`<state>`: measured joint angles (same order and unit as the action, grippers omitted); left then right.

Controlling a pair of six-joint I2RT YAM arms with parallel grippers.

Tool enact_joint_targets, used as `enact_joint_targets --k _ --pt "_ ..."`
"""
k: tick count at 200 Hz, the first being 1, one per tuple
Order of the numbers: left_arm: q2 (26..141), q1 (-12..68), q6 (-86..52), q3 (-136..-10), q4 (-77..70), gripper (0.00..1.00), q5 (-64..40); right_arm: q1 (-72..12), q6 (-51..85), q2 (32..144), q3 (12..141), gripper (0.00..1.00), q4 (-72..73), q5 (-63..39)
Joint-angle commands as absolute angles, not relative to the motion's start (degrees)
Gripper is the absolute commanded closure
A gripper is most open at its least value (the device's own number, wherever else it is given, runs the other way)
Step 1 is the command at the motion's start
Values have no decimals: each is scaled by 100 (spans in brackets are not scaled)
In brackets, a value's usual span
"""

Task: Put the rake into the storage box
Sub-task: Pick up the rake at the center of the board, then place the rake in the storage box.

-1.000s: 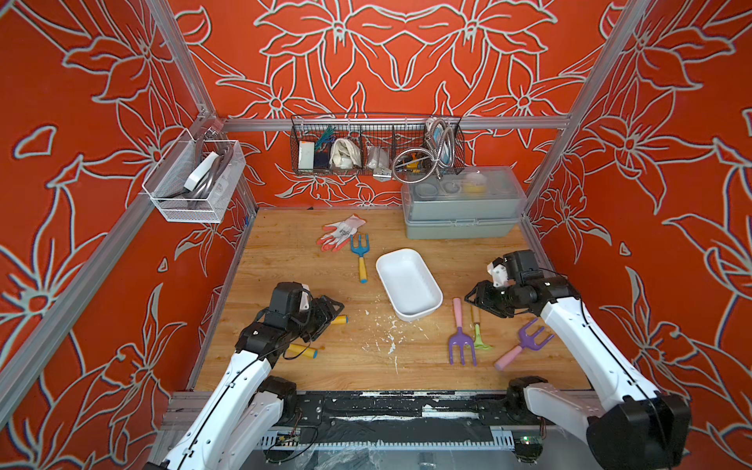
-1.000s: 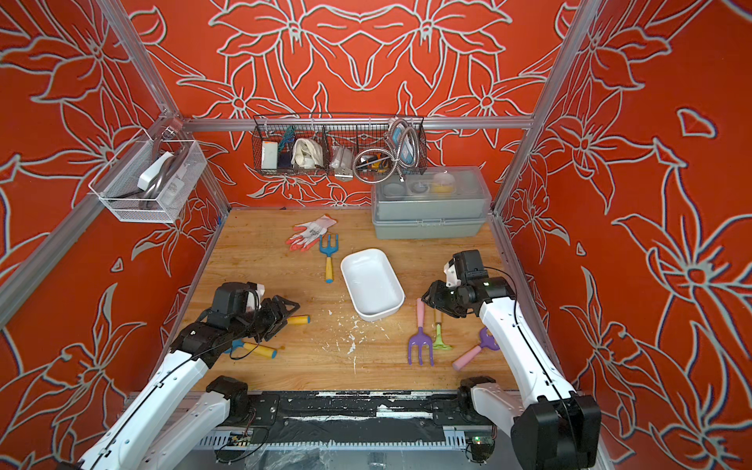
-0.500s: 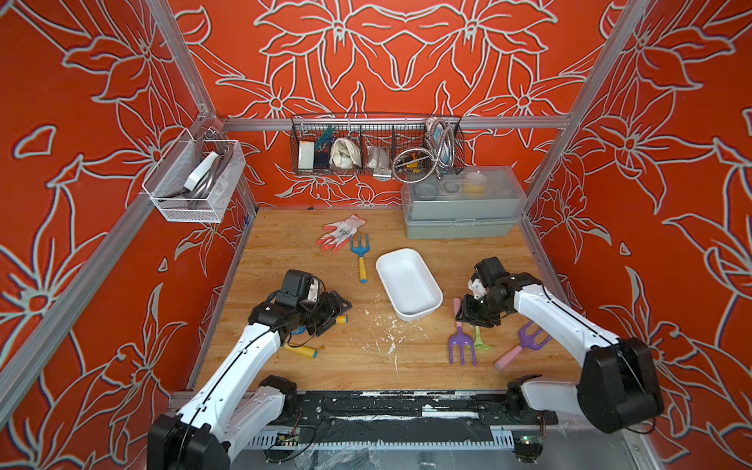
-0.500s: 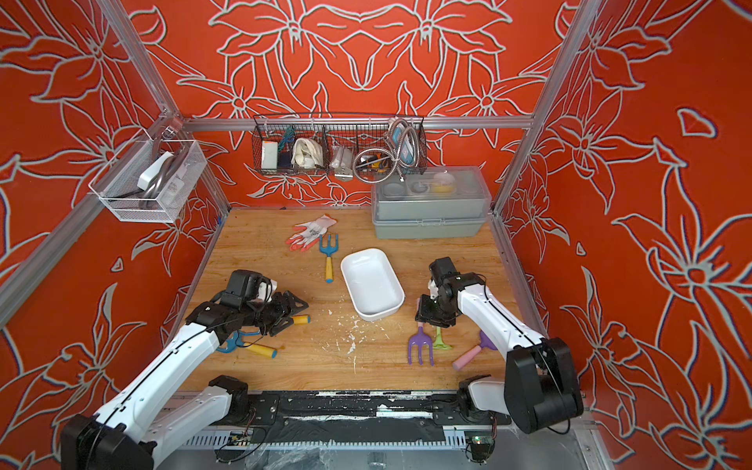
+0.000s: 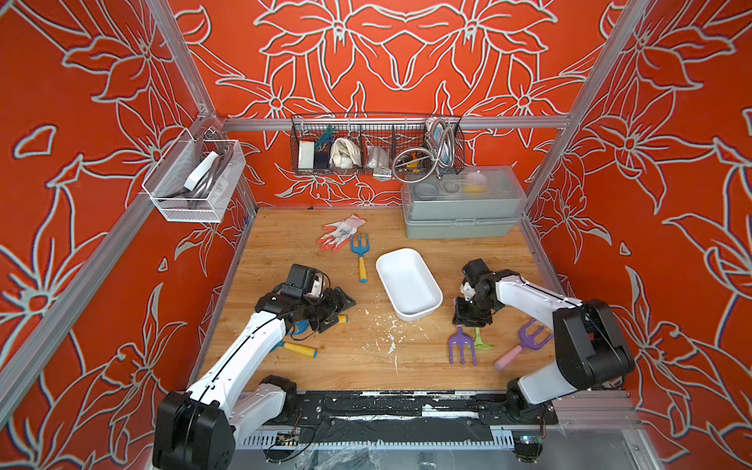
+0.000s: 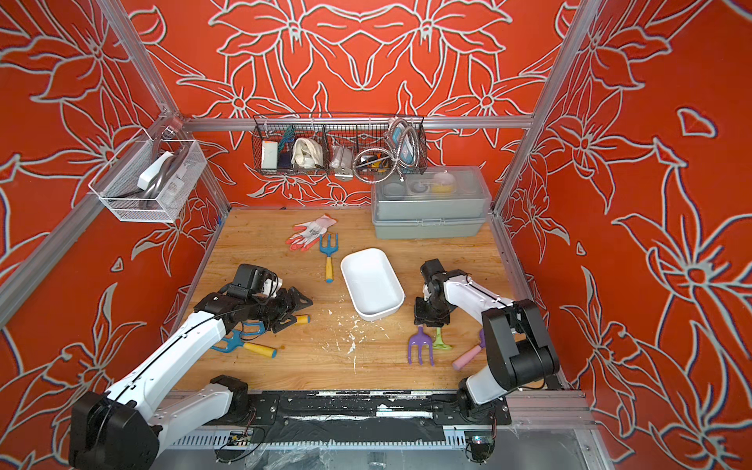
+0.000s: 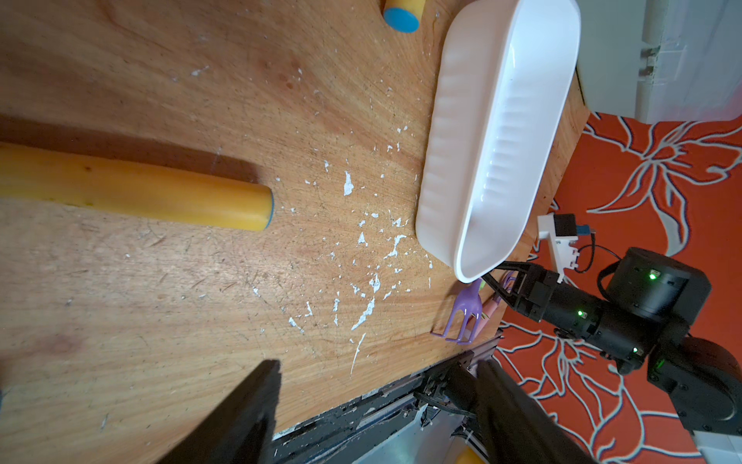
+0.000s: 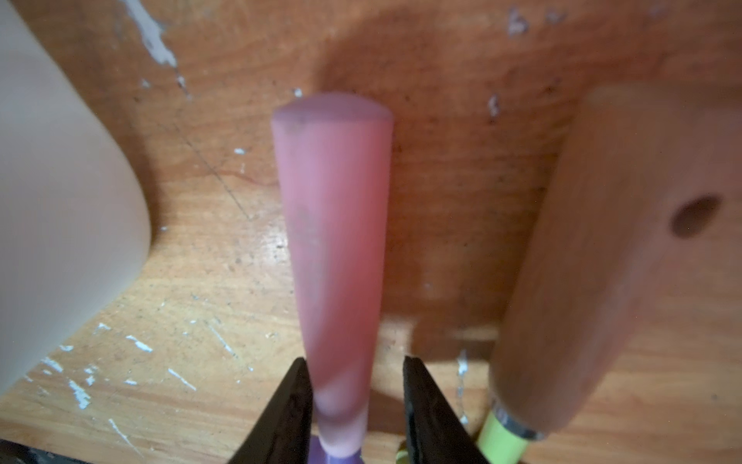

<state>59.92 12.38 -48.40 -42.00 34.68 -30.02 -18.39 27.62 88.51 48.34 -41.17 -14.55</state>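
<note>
The rake lies on the wooden table, purple head (image 5: 462,346) toward the front and pink handle (image 8: 333,241) toward the back, to the right of the storage box. That box is an empty white tub (image 5: 407,280) at mid-table, also seen in another top view (image 6: 372,285). My right gripper (image 5: 468,319) is down over the handle; in the right wrist view the gripper (image 8: 354,361) straddles it, one finger touching and a small gap at the other. My left gripper (image 5: 337,309) hangs open over the table's left side, and in its wrist view the gripper (image 7: 379,365) holds nothing.
A green tool with a wooden handle (image 8: 602,261) lies right beside the rake. A second purple fork (image 5: 525,346) sits further right. Blue tools with yellow handles (image 5: 297,348) lie by the left arm. A blue fork (image 5: 360,256), gloves (image 5: 339,232) and a grey case (image 5: 462,207) stand behind.
My right gripper came down and in over the rake's handle, and its jaws narrowed. My left gripper shifted slightly toward the middle and opened wider.
</note>
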Motion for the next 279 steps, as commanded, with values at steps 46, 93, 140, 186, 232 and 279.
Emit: enact_joint_targets --k 46,93,140,186,232,279 --pt "5942 1213 -4650 -4368 3586 22 -3078 -1915 2838 9145 5040 79 -3919 -1513" --pt "5871 1187 -4658 -4303 3597 22 -3059 -1916 2871 8740 5188 95 -4286 -1729" --pt "5853 1169 -4737 -4227 3465 22 -3076 -1916 2666 8160 5545 100 -4972 -1668" --pt "5880 1151 -4806 -4276 3384 22 -3099 -1916 2269 7853 6197 100 -5499 -1324" --pt "5871 1125 -4810 -4352 3414 23 -3098 -2022 1864 8552 7373 100 -5415 -2024" --pt "5803 982 -4773 -4368 3562 23 -3128 -2561 1573 9725 8887 100 -5541 -2282"
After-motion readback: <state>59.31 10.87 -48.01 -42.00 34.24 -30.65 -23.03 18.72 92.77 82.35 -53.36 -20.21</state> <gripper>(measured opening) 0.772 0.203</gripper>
